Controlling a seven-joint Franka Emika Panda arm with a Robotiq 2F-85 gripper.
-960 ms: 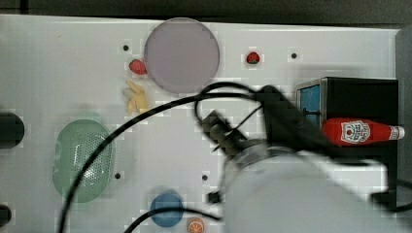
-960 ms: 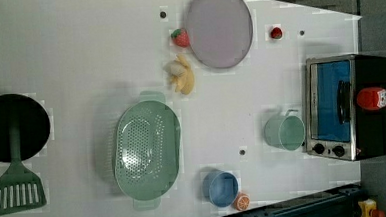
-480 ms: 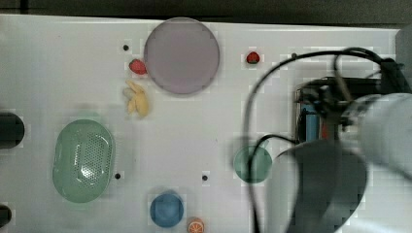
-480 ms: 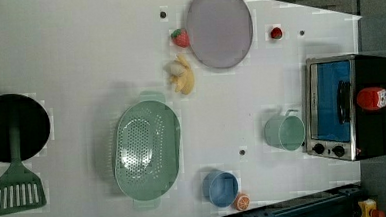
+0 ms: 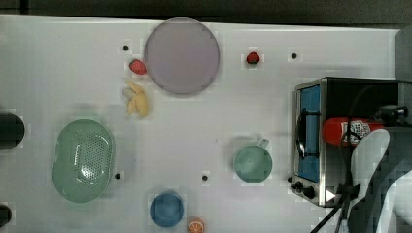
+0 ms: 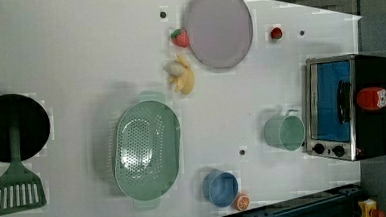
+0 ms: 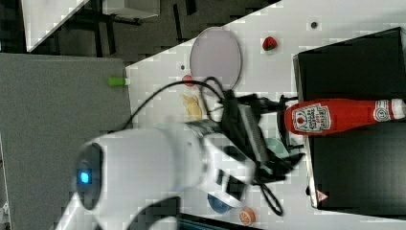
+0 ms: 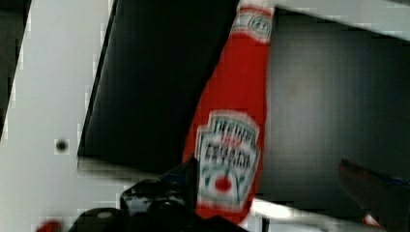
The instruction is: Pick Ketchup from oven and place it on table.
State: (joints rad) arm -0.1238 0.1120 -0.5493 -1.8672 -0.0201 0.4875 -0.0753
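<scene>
The ketchup (image 7: 335,115) lies on its side on the oven's black top (image 7: 354,57), white cap toward the right view's right. It also shows as the ketchup (image 5: 350,131) and the ketchup (image 6: 376,99). My gripper (image 8: 268,164) is open, with one dark finger (image 8: 183,179) beside the bottle's base and the other (image 8: 372,188) far off to the side. The ketchup (image 8: 227,145) has its base end between them, untouched as far as I can see. My arm (image 5: 384,179) covers the oven's (image 5: 311,145) back corner. The oven stands on the white table (image 5: 218,121), door shut.
A teal mug (image 5: 252,163) stands just in front of the oven door. Farther off are a grey plate (image 5: 182,56), a green colander (image 5: 83,160), a blue bowl (image 5: 166,209), strawberries, banana pieces and an orange half. A black pan and spatula (image 6: 14,163) lie at the left view's left.
In the top view my arm has swung from the table's middle to the right, over the oven, uncovering the teal mug. The ketchup has stayed on the oven top.
</scene>
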